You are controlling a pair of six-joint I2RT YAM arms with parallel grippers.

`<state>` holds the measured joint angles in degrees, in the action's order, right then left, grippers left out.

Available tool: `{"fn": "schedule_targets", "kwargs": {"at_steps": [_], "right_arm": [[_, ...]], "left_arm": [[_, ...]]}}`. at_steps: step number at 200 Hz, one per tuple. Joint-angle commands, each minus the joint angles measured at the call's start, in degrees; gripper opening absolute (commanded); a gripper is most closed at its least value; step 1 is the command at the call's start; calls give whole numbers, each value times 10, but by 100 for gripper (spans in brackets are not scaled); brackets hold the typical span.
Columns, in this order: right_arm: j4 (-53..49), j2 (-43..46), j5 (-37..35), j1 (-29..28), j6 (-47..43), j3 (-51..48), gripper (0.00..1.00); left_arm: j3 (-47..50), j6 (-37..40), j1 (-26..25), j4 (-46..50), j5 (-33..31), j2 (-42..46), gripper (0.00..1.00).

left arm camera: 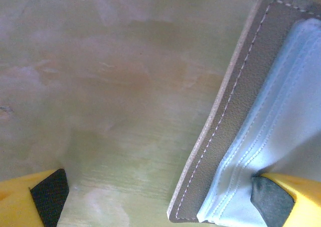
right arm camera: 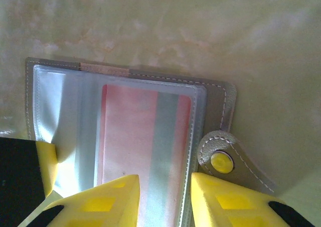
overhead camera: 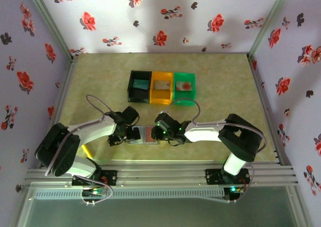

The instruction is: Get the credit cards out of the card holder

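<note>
Card holder [overhead camera: 145, 135] lies open on the desk [overhead camera: 220, 86], between left tool [overhead camera: 133, 135] and right tool [overhead camera: 159, 134]. Left wrist: left tool spread wide, one pad [left arm camera: 271, 199] resting on the holder's pale sleeve. Right wrist: right tool [right arm camera: 164, 199] narrowly parted astride the red card [right arm camera: 135, 131], long axis straight ahead; grip uncertain.

There is one card holder [right arm camera: 220, 101], with one red card [right arm camera: 130, 136] in its sleeve. Beyond the card holder stand three bins: one black bin [overhead camera: 139, 98], one orange bin [overhead camera: 161, 100], one green bin [overhead camera: 183, 102]. Two grippers work at the card holder: left gripper [left arm camera: 159, 199], right gripper [right arm camera: 164, 197].
</note>
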<state>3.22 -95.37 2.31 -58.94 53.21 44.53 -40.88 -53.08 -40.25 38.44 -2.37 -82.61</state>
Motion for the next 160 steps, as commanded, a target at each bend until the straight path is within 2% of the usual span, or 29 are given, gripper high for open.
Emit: {"fn": "schedule_targets", "kwargs": {"at_steps": [1,160], "right_arm": [[-6,-7,-13,-4,7,10,33],[-8,-10,-5,-3,6,15,24]], "left_arm": [[24,-5,-13,-13,11,-42,100],[21,-2,-16,-17,12,-51,100]]}}
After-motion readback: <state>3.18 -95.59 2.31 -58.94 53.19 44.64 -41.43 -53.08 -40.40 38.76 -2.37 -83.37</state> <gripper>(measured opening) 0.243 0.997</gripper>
